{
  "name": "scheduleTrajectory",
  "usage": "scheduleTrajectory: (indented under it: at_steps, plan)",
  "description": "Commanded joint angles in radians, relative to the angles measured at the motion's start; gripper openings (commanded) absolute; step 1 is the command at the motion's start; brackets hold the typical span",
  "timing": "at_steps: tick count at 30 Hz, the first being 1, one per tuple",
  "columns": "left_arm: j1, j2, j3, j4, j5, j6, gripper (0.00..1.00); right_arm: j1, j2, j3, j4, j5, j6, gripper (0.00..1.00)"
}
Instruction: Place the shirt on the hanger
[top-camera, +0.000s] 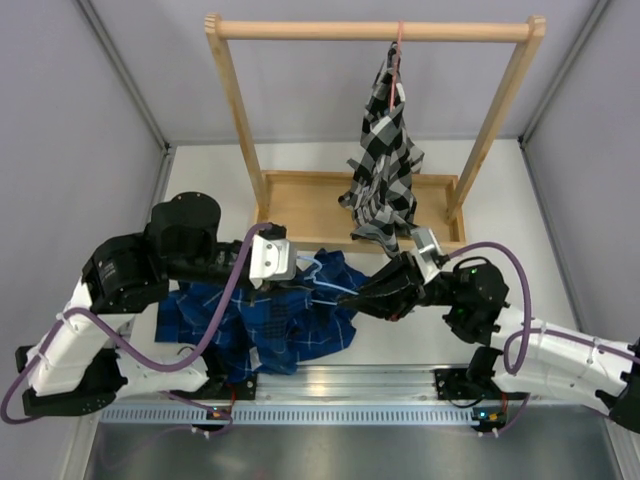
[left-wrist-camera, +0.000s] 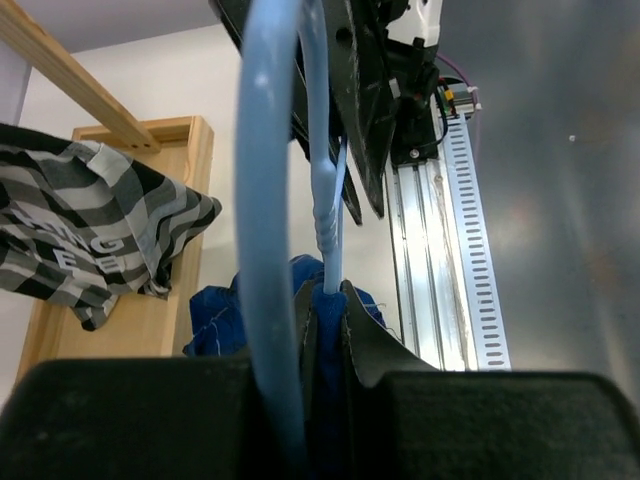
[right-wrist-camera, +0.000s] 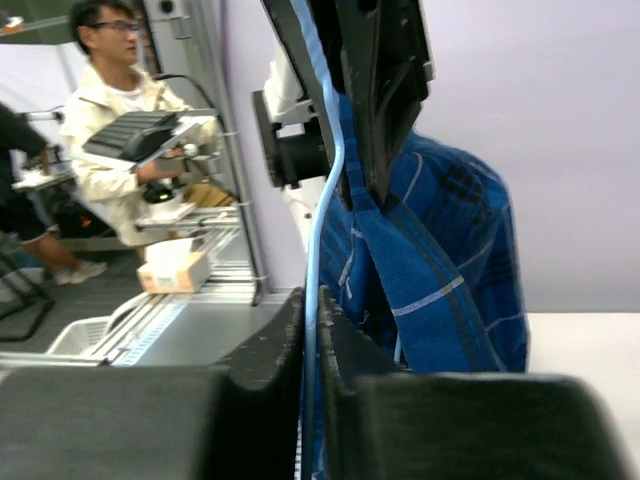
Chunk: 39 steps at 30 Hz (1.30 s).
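Note:
The dark blue plaid shirt (top-camera: 275, 322) hangs from my left gripper between the two arms. The light-blue wire hanger (top-camera: 330, 283) sticks out of its upper right part. My left gripper (top-camera: 293, 280) sits at the shirt's top edge. In the left wrist view, the left gripper (left-wrist-camera: 328, 300) is shut on a fold of blue shirt (left-wrist-camera: 215, 310), with one hanger wire (left-wrist-camera: 265, 200) entering the same pinch. My right gripper (top-camera: 362, 297) comes in from the right. In the right wrist view, the right gripper (right-wrist-camera: 313, 300) is shut on the hanger wire (right-wrist-camera: 325, 200), and the shirt (right-wrist-camera: 450, 260) hangs beside it.
A wooden rack (top-camera: 370, 30) stands at the back with its base board (top-camera: 300, 200) on the table. A black-and-white checked shirt (top-camera: 385, 170) hangs from it on a pink hanger (top-camera: 399, 45), just above my right gripper. A metal rail (top-camera: 350, 385) runs along the near edge.

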Motion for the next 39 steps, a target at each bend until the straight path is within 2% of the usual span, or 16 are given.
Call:
scheduleTrajectory:
  at_steps: [1,2,3,6,7,8,10,14,17,19,21,24,25,32,36,39]
  plan:
    - [-0.004,-0.036,-0.037,0.113,-0.061,-0.015,0.0,0.019,-0.078,0.031,-0.021,0.108,-0.068,0.11]
    - [-0.004,-0.051,-0.061,0.132,-0.085,-0.026,0.0,0.019,-0.103,0.027,-0.064,0.13,-0.091,0.27]
    - [-0.004,-0.068,-0.078,0.183,-0.117,-0.036,0.0,0.019,-0.13,0.021,-0.121,0.16,-0.107,0.69]
    - [-0.004,-0.136,-0.143,0.285,-0.255,-0.067,0.0,0.02,-0.29,-0.008,-0.385,0.368,-0.141,0.95]
    - [-0.004,-0.166,-0.153,0.305,-0.28,-0.073,0.0,0.019,-0.386,-0.022,-0.435,0.43,-0.132,1.0]
    - [-0.004,-0.177,-0.163,0.323,-0.335,-0.092,0.0,0.017,-0.435,-0.033,-0.529,0.535,-0.1,1.0]
    - [-0.004,-0.205,-0.187,0.378,-0.368,-0.101,0.0,0.017,-0.543,-0.07,-0.584,0.607,-0.035,0.99]
    - [-0.004,-0.223,-0.216,0.435,-0.398,-0.132,0.0,0.019,-0.553,-0.099,-0.68,0.628,0.129,0.99]
    - [-0.004,-0.222,-0.241,0.463,-0.394,-0.136,0.0,0.019,-0.45,-0.153,-0.558,0.593,0.291,0.87]
    - [-0.004,-0.223,-0.255,0.481,-0.412,-0.144,0.0,0.023,-0.36,-0.202,-0.373,0.581,0.356,0.74]
    - [-0.004,-0.226,-0.272,0.514,-0.458,-0.156,0.0,0.042,-0.271,-0.232,-0.266,0.591,0.401,0.67]
    - [-0.004,-0.256,-0.315,0.567,-0.547,-0.175,0.0,0.075,-0.153,-0.26,-0.113,0.635,0.415,0.64]
    - [-0.004,-0.26,-0.322,0.57,-0.55,-0.176,0.0,0.083,-0.123,-0.263,-0.033,0.624,0.415,0.64]
    - [-0.004,-0.292,-0.351,0.57,-0.546,-0.21,0.0,0.115,0.087,-0.277,0.174,0.723,0.421,0.57]
    - [-0.004,-0.302,-0.367,0.58,-0.538,-0.214,0.0,0.126,0.21,-0.239,0.215,0.737,0.442,0.53]
    - [-0.004,-0.297,-0.368,0.589,-0.541,-0.213,0.0,0.163,0.244,-0.233,0.218,0.826,0.441,0.52]
